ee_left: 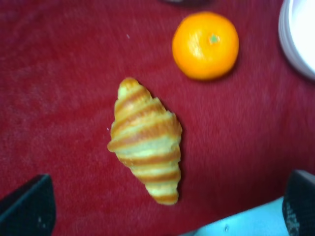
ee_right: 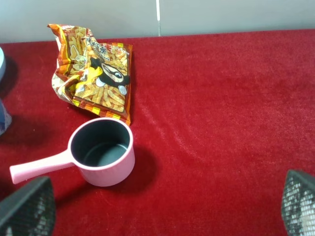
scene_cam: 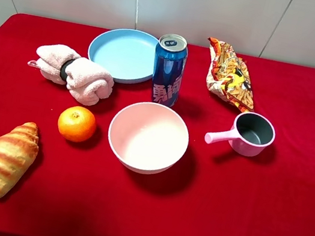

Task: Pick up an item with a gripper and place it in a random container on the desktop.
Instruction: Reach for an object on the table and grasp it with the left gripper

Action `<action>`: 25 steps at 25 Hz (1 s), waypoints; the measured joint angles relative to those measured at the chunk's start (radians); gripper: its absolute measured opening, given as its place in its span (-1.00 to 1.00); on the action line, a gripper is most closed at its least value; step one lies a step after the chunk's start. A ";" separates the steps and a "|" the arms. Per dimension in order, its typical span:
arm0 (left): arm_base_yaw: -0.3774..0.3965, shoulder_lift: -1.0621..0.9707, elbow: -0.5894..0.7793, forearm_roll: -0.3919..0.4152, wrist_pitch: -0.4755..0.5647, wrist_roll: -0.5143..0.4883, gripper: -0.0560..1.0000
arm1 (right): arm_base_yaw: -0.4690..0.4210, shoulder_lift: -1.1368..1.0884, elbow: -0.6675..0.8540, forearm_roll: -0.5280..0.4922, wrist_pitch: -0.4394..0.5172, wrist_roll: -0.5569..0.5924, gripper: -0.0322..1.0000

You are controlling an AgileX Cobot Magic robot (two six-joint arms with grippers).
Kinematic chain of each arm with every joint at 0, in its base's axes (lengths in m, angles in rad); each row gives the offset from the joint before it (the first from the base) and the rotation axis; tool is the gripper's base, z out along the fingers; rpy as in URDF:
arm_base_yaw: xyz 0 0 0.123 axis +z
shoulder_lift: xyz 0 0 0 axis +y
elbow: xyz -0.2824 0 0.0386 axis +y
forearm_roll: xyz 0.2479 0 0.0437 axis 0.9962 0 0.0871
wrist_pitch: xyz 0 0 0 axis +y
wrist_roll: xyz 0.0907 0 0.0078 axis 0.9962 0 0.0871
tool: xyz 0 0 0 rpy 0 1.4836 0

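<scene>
The orange fruit (scene_cam: 76, 123) sits on the red desktop (scene_cam: 237, 218), just left of the pale pink bowl (scene_cam: 148, 138), which is empty. In the left wrist view the orange (ee_left: 205, 45) lies beyond the croissant (ee_left: 146, 140), with the bowl's rim (ee_left: 295, 34) at the edge. My left gripper (ee_left: 163, 209) is open and empty above the croissant's near end. My right gripper (ee_right: 162, 206) is open and empty, hovering short of the pink handled cup (ee_right: 103, 152). Neither gripper's fingers show in the high view.
A light-blue plate (scene_cam: 123, 54), a blue can (scene_cam: 168, 70) and a snack bag (scene_cam: 231, 75) stand behind the bowl. A rolled pink towel (scene_cam: 77, 70) lies behind the orange. The croissant (scene_cam: 11, 156) lies front left, the handled cup (scene_cam: 249, 134) right of the bowl.
</scene>
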 joint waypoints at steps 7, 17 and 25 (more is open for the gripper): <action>-0.134 0.129 0.000 0.065 -0.016 -0.053 0.82 | 0.000 0.000 0.000 0.000 0.000 0.000 0.41; -0.297 0.314 0.000 0.114 -0.110 -0.130 0.82 | 0.000 0.000 0.000 0.000 0.000 0.000 0.41; -0.395 0.519 -0.001 0.118 -0.246 -0.152 0.82 | 0.000 0.000 0.000 0.000 0.000 0.000 0.41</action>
